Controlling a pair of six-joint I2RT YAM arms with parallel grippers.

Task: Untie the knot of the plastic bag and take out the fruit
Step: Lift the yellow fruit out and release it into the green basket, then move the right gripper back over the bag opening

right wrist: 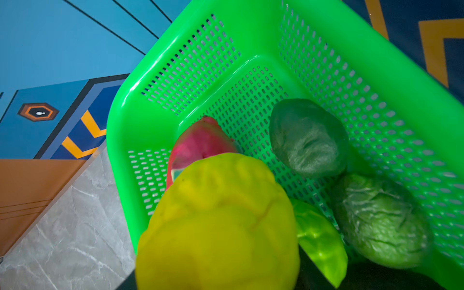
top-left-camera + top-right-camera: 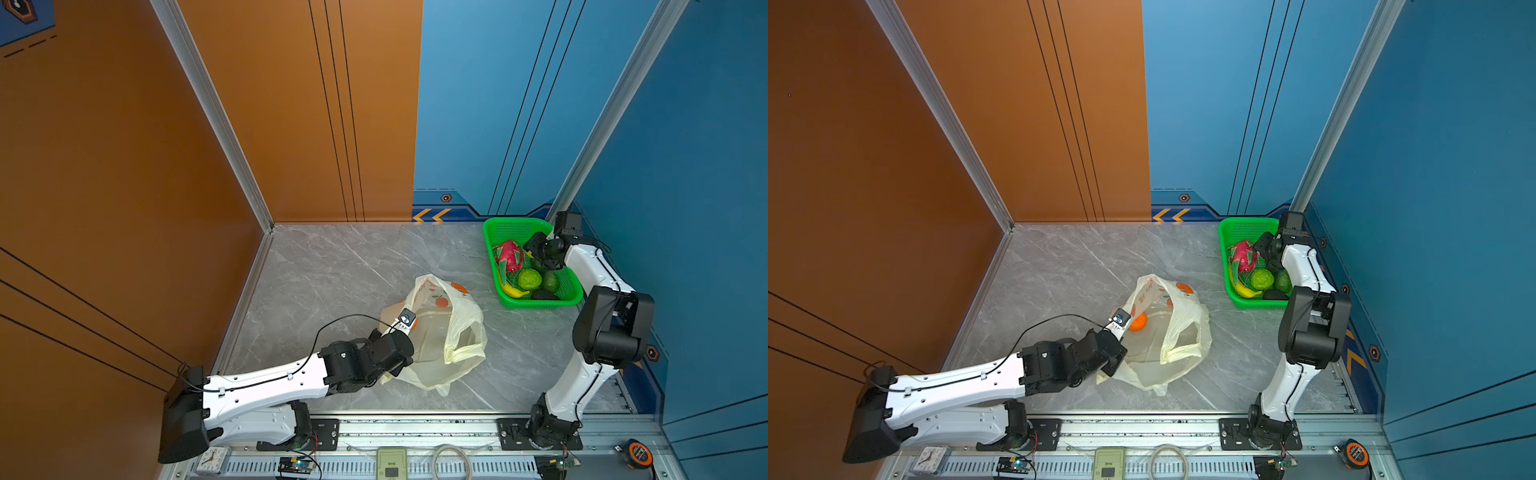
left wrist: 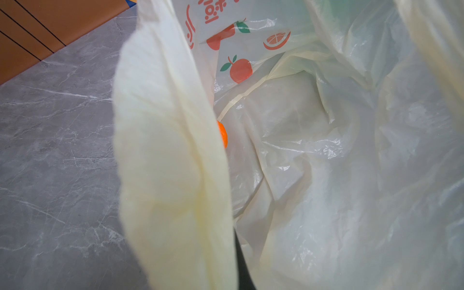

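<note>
L claw [image 2: 406, 320] clamped on bag [image 2: 465, 316] rim; R claw [image 2: 542, 259] above basket [image 1: 251, 32], lemon [image 1: 218, 221] at its tips, grip unclear.

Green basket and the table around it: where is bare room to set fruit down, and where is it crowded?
Free: bare mesh in the green basket, between its back rim and the dragon fruit; wide bare table between the plastic bag and the orange wall. Crowded: the basket's near end, packed with fruit.

The bag [image 2: 465, 328] is pale yellow with little orange fruit pictures. The basket [image 2: 515, 226] is bright green with tiny holes. The worktop [image 2: 332, 270] is grey with white streaks.
</note>
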